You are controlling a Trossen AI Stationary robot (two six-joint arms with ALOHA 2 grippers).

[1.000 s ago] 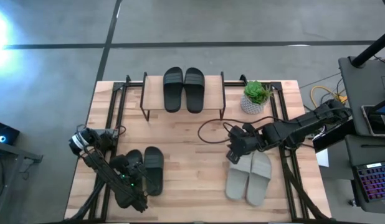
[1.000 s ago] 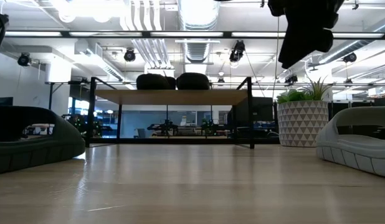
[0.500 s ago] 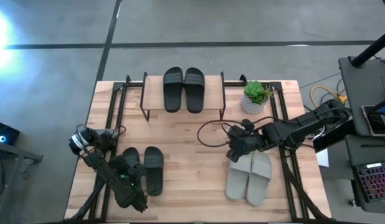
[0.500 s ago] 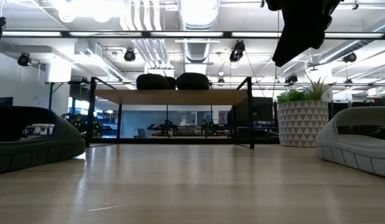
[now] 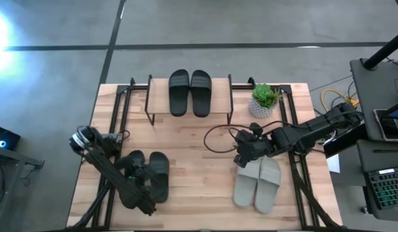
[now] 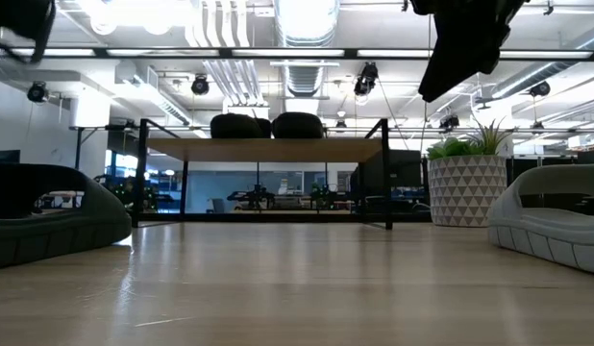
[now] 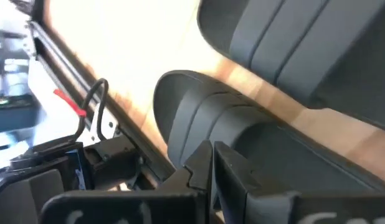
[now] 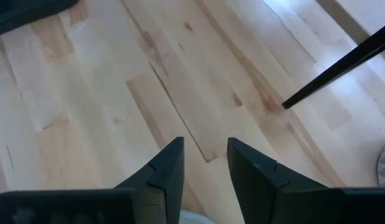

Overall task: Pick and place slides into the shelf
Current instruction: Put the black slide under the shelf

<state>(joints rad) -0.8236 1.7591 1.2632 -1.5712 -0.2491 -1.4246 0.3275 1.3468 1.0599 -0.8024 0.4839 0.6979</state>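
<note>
Wooden tabletop (image 5: 192, 161) before you: left gripper (image 5: 140, 173) shut, empty, above a black slide (image 5: 136, 169) — its mate (image 5: 159, 175) alongside; right gripper (image 8: 204, 167) parted, empty, above the grey-green pair (image 5: 258, 183); another black pair (image 5: 189, 92) tops the shelf (image 5: 159, 98).

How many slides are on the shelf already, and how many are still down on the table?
2 black slides sit on the shelf. 4 remain on the table: a black pair at the shut left gripper, partly hidden by it, and a grey-green pair beside the right gripper.
</note>
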